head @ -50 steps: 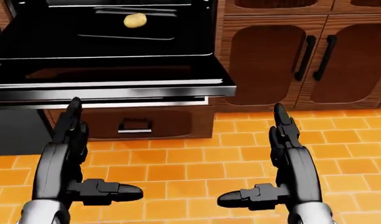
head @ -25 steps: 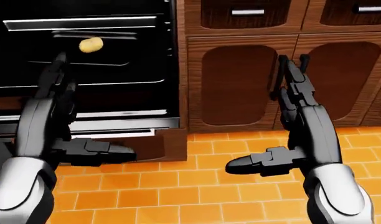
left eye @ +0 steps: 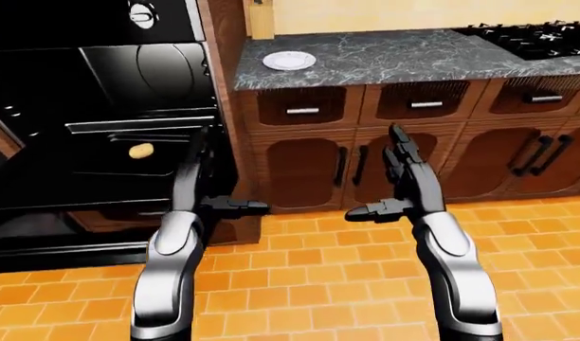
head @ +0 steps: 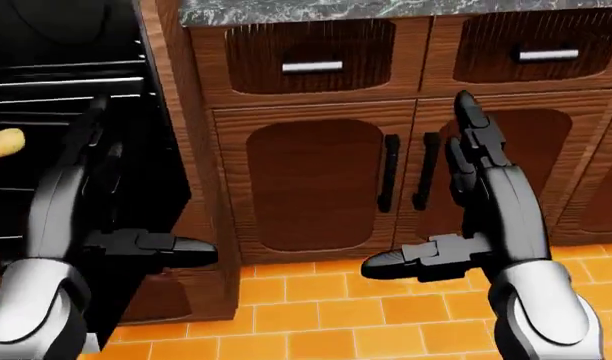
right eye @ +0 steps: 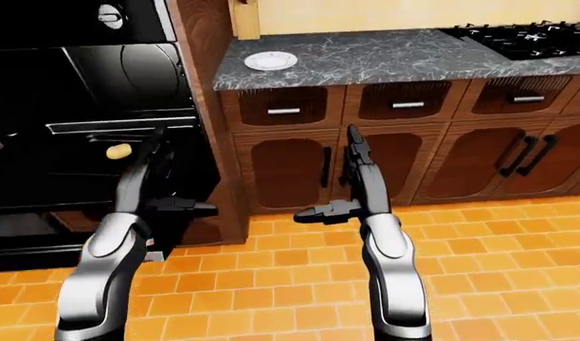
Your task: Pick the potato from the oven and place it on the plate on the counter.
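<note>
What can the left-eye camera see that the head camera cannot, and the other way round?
Only the left-eye view shows the white plate on the grey marble counter, the black stovetop at top right, the oven knob, and the lowered oven door. The head view adds no new things; it only shows the drawer handles and cabinet door handles larger and closer. Both show the potato on the oven rack, the left hand and right hand with fingers open and empty, and the orange tiled floor.
</note>
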